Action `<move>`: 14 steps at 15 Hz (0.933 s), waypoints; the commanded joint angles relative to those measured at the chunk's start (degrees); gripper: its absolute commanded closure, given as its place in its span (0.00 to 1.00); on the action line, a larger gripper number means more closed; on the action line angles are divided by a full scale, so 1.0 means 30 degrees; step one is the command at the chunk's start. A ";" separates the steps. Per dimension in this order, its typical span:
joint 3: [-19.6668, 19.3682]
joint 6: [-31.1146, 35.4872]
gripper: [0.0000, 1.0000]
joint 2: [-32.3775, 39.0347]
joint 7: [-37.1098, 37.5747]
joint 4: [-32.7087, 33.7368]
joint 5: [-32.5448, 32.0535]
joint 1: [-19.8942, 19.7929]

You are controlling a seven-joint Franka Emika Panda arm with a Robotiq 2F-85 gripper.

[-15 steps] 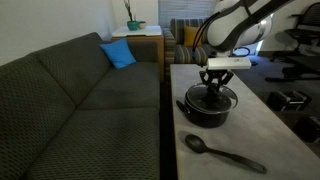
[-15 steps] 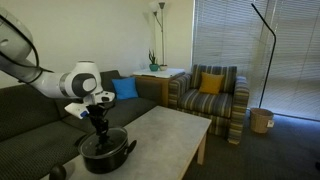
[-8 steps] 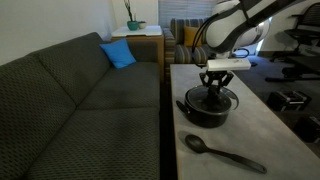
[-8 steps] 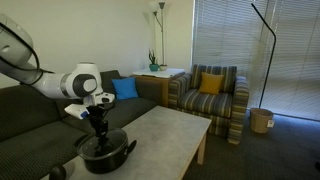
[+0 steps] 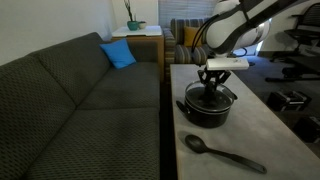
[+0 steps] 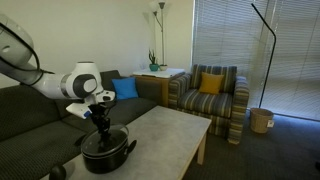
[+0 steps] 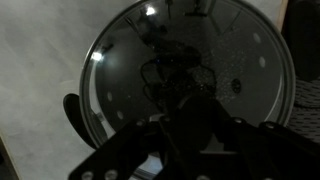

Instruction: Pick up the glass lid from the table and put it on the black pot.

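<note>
The black pot (image 5: 207, 110) stands on the light grey table (image 5: 245, 125), also seen in an exterior view (image 6: 105, 152). The glass lid (image 5: 212, 97) sits tilted on the pot. In the wrist view its metal rim (image 7: 100, 60) rings the pot's mouth. My gripper (image 5: 213, 88) points straight down over the lid's centre, and its fingers meet at the dark knob. In the wrist view the gripper (image 7: 190, 120) is a dark mass closed over the lid's middle (image 7: 215, 50), and the knob itself is hidden.
A long black spoon (image 5: 215, 150) lies on the table in front of the pot. A dark sofa (image 5: 80, 100) runs along one long table edge. A striped armchair (image 6: 208, 98) stands beyond the far end. A small wooden side table (image 5: 135, 42) holds a plant.
The gripper has stayed over the pot with the lid not yet seated. It has shifted only very slightly sideways in an exterior view.
</note>
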 commanded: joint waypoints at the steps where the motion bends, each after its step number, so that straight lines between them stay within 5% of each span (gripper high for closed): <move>1: 0.0296 0.0454 0.86 0.0000 -0.0908 0.0078 -0.0070 -0.0372; 14: 0.2170 0.1140 0.86 0.0052 -0.4038 -0.0467 0.0808 -0.1886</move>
